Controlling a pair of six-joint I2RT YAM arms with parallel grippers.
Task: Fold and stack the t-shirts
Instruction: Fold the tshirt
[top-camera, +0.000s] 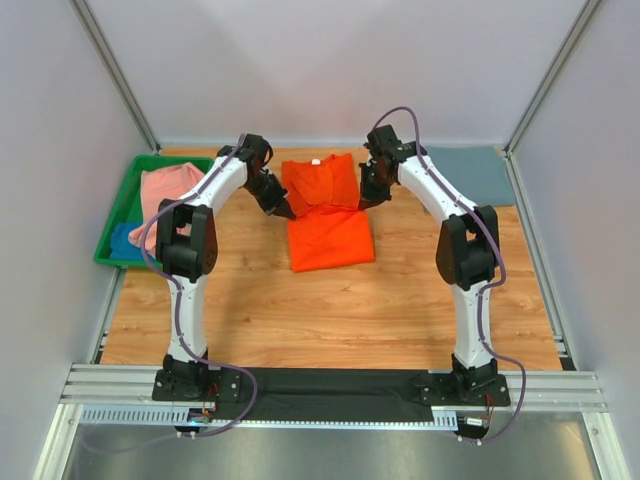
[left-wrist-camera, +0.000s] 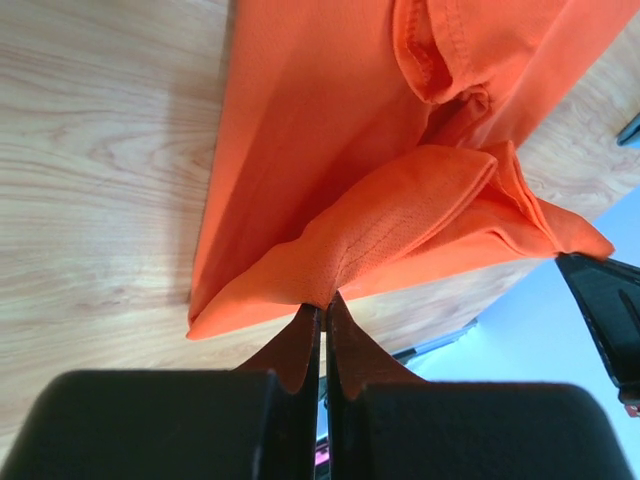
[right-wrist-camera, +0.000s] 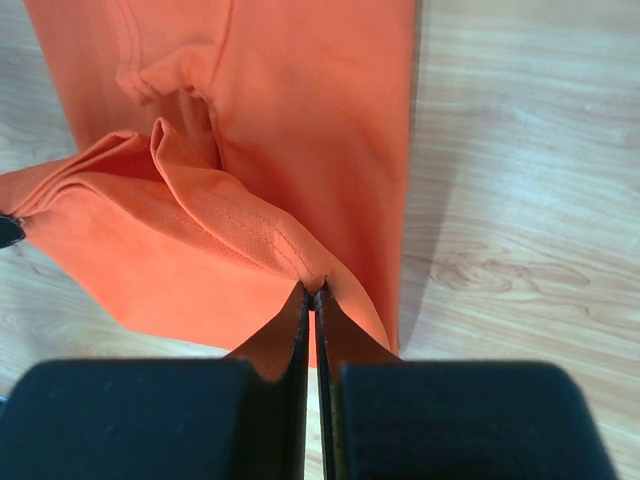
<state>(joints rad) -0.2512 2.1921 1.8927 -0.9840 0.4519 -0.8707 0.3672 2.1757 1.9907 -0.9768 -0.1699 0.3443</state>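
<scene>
Orange soft cloth t-shirt (top-camera: 330, 240) seems light and limp; my left fingers (left-wrist-camera: 292, 352) and right fingers (right-wrist-camera: 285, 340) clamp tight on its fold corners.

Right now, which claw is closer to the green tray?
Left. The left gripper pinches the orange t-shirt on the side facing the green tray; the right gripper pinches its far side, farther away.

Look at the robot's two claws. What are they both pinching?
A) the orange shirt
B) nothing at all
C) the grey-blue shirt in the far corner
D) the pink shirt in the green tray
A: the wrist views show the left gripper and the right gripper each shut on a fold of the orange t-shirt, one at each side of it.
</scene>
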